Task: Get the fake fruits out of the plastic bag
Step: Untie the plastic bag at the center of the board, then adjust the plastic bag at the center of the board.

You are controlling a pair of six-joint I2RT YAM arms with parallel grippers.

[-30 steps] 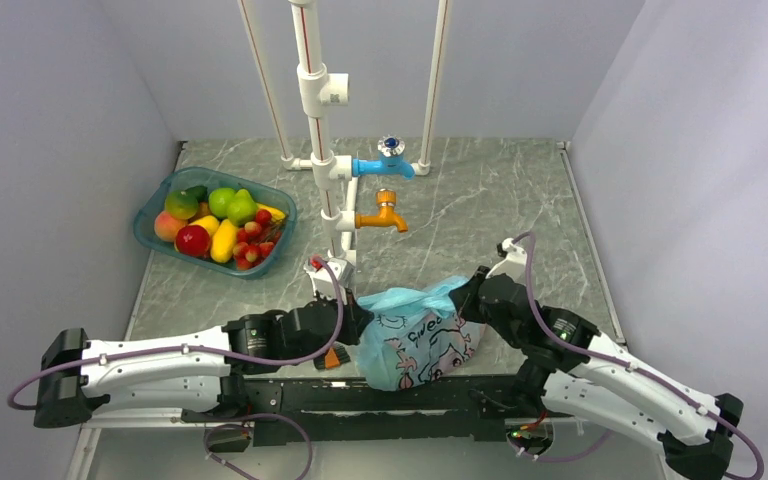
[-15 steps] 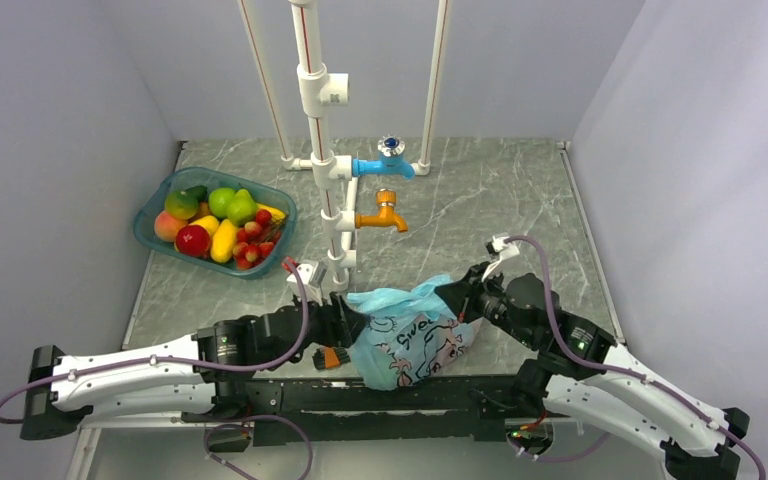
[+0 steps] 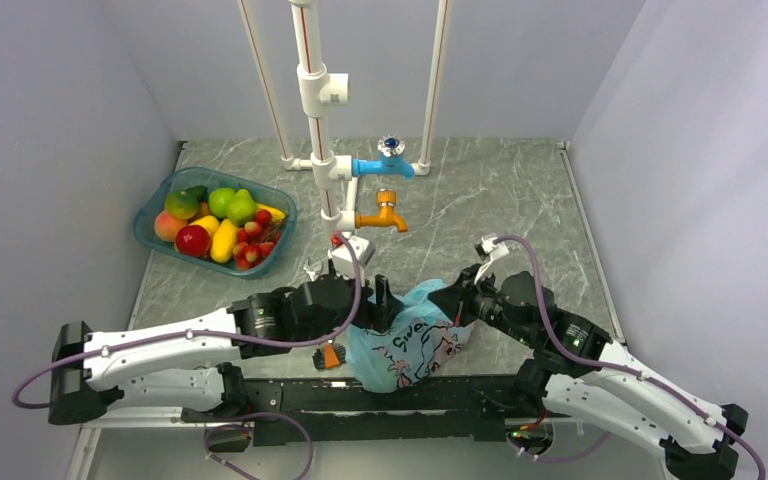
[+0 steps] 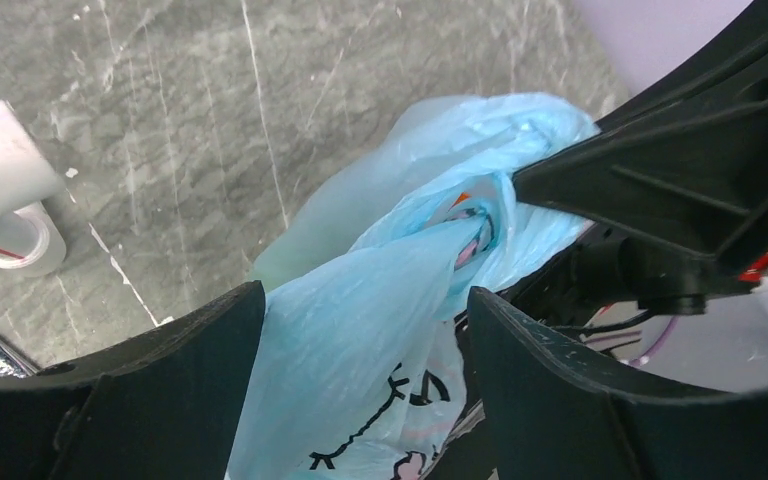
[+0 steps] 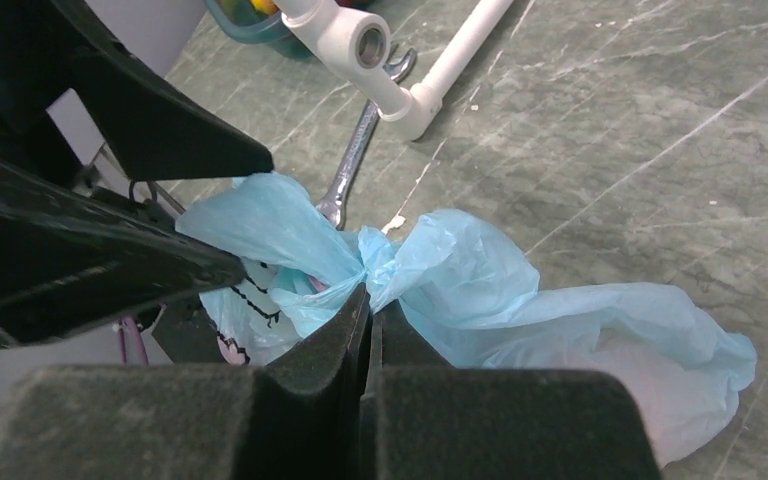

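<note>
Wrist view, like top, shows right gripper (image 5: pixel 365 300) pinching plastic bag (image 5: pixel 480 285).

Counting up now: one plastic bag (image 3: pixel 405 338) is showing. Two grippers are showing, the left gripper (image 3: pixel 381 298) and the right gripper (image 3: pixel 457 300). Two taps are showing too, one blue tap (image 3: pixel 380 166) and one orange tap (image 3: pixel 382 216). One teal basket (image 3: pixel 140 222) is showing, and one wrench (image 5: pixel 358 150).
</note>
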